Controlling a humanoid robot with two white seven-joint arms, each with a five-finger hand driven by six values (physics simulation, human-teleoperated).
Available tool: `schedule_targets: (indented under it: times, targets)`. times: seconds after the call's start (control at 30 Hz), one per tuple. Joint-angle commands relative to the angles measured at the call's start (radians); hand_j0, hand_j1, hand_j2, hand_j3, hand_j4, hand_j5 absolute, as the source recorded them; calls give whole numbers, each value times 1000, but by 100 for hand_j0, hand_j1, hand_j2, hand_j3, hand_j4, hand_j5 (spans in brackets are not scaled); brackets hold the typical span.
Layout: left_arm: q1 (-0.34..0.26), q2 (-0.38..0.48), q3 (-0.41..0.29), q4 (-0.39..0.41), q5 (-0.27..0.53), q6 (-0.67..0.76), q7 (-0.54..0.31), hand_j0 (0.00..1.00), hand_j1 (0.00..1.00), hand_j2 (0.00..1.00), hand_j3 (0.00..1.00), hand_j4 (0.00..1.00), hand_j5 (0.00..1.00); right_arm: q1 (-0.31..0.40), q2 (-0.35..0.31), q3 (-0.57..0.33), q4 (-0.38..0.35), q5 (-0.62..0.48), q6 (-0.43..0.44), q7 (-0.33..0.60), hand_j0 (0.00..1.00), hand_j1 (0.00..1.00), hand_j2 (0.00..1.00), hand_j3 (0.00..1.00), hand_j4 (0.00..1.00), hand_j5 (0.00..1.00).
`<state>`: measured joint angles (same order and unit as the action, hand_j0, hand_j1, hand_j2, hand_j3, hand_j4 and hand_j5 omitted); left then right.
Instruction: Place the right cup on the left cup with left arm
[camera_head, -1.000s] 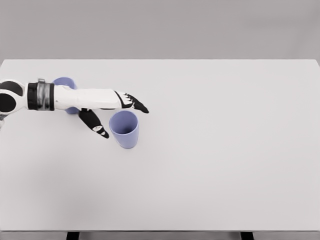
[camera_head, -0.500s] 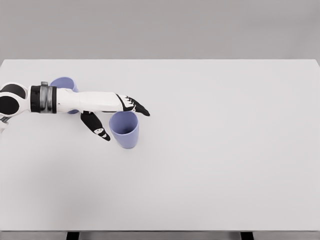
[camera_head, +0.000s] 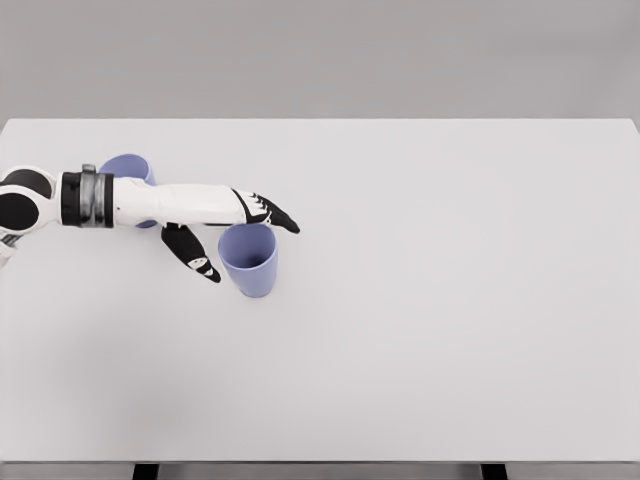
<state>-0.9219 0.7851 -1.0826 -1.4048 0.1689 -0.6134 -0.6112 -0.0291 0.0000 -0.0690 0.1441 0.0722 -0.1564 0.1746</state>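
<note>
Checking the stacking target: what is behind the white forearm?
A lavender cup peeks out behind the left arm's forearm; its rim shows above, and its lower body is mostly covered.

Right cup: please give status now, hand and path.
Left hand open, fingers astride right cup, no grasp yet. Cup upright on table. Left cup partly hidden behind forearm. Right arm not seen.

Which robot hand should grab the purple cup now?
Left. The left robot hand is open right beside the upright purple plastic cup, fingers behind it and thumb at its left. No right arm is in view on the white table.
</note>
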Motion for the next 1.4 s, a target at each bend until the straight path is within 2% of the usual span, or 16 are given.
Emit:
schedule_targets:
  times: [0.0, 0.33, 0.47, 0.8, 0.93, 0.97, 1.0, 1.07, 1.13, 1.3, 1.37]
  targets:
    - [0, 0, 1, 0, 8, 3, 0, 100, 100, 100, 100, 100, 100, 0, 0, 0, 0, 0, 0, 0, 100, 100, 100, 100, 100, 100]
    - [3, 0, 4, 12, 4, 3, 0, 100, 100, 100, 100, 100, 100, 0, 0, 0, 0, 0, 0, 0, 100, 100, 100, 100, 100, 100]
    - [3, -23, 13, 44, -49, 3, 0, 100, 100, 100, 100, 100, 100, 0, 0, 0, 0, 1, 0, 0, 100, 100, 100, 100, 100, 100]
    - [5, -63, 4, 58, -66, 3, 0, 100, 100, 100, 100, 100, 100, 0, 0, 0, 0, 0, 0, 0, 100, 100, 100, 100, 100, 100]
    - [32, -66, 13, 73, -86, 3, 0, 100, 100, 100, 100, 100, 100, 0, 0, 0, 0, 1, 0, 0, 100, 100, 100, 100, 100, 100]
    - [32, -66, 13, 73, -91, 3, 0, 97, 97, 97, 97, 97, 97, 0, 0, 0, 0, 0, 0, 0, 100, 100, 100, 100, 100, 100]
    - [32, -67, 15, 73, -86, 3, 0, 78, 78, 78, 78, 78, 78, 0, 0, 0, 0, 0, 0, 0, 100, 100, 100, 100, 100, 100]
    - [32, -67, 18, 73, -81, 3, 0, 60, 60, 60, 60, 60, 60, 0, 0, 0, 0, 0, 0, 0, 100, 100, 100, 100, 100, 100]
    - [34, -66, 18, 73, -83, 3, 0, 55, 55, 55, 55, 55, 55, 0, 0, 0, 0, 0, 0, 0, 100, 100, 100, 100, 100, 100]
    - [32, -52, 23, 66, -66, 3, 0, 54, 54, 54, 54, 54, 54, 0, 0, 0, 0, 0, 0, 0, 100, 100, 100, 100, 100, 100]
    - [29, -38, 56, 56, -55, 3, 0, 54, 54, 54, 54, 54, 54, 0, 0, 0, 0, 0, 0, 0, 100, 100, 100, 100, 100, 100]
